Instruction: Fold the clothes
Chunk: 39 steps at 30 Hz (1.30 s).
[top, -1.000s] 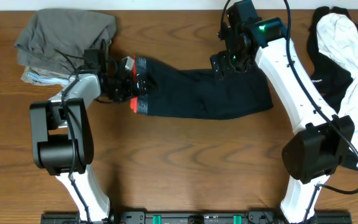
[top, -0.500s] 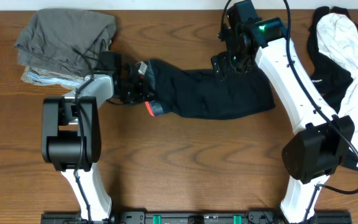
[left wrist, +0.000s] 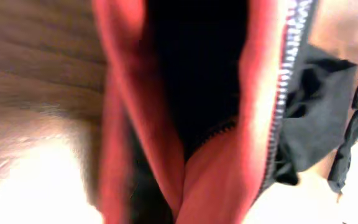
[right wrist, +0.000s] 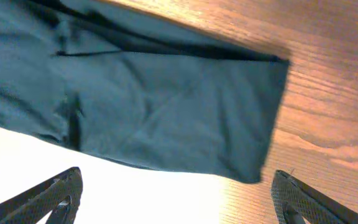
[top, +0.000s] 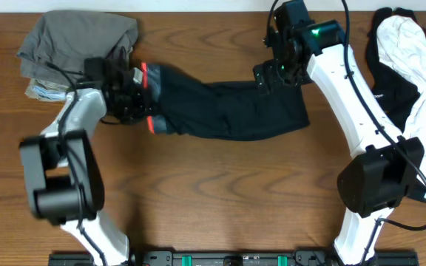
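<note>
A dark garment [top: 228, 111] lies stretched left to right across the far half of the tabletop [top: 220, 199], with its red-lined, zippered end on the left. The left pincer [top: 133, 92] sits at that end. In the left wrist view the red lining [left wrist: 210, 174] and zipper [left wrist: 284, 93] fill the frame and gather to a pinch just under the camera, so the pincer reads as clamped on the garment, probably to pull it flat and straight.

The right pincer [top: 276, 74] hovers over the garment's far right part. Its fingers [right wrist: 64, 190] are spread apart with cloth lying free below them, likely lining up a grip on that end.

A grey folded pile [top: 76, 41] sits at the far left. White and black clothes [top: 413, 59] wait at the far right, well apart from the work.
</note>
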### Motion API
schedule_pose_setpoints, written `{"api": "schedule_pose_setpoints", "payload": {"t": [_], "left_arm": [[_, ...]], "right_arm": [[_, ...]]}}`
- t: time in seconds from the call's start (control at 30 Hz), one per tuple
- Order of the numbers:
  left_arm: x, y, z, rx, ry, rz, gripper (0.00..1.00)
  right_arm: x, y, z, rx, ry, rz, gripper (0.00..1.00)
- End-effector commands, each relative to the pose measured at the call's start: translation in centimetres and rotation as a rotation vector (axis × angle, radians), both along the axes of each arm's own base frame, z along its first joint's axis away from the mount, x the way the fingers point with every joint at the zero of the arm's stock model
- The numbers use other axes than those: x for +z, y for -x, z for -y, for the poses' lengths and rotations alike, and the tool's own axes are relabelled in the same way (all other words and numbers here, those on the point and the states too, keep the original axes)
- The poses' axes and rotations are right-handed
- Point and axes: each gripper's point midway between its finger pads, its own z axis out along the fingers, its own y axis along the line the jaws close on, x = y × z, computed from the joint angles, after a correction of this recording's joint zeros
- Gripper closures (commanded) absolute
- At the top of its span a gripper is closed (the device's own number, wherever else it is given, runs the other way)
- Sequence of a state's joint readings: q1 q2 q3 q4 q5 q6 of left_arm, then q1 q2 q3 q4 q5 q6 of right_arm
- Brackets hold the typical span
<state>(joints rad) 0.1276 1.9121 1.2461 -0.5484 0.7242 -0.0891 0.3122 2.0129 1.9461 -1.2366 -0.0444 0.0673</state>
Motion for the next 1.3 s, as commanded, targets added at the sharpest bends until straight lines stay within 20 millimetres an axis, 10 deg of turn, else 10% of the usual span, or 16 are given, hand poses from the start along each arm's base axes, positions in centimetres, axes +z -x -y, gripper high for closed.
{"api": "schedule_pose_setpoints", "payload": {"t": [0.0,0.33,0.7,1.27], "left_arm": [[3.0,-0.2,-1.5,0.019,-0.092,0.075,0.94],[6.7,0.5,-0.9,0.019,-0.141,0.142,0.94],[7.8,1.1,-3.3,0.052,-0.282,0.086,0.94],[1.6,4.2,-3.6,0.160,-0.256,-0.247,0.94]], "right_arm": [[1.3,-0.5,1.3,-0.030,-0.003,0.043,0.05],[-2.4,-1.1,3.4,-0.115,-0.043,0.007,0.07],[-6.7,-0.7,1.6,-0.089,-0.198,-0.024,0.39],[-6.8,-0.6,1.6,-0.071,-0.195,-0.026,0.35]]}}
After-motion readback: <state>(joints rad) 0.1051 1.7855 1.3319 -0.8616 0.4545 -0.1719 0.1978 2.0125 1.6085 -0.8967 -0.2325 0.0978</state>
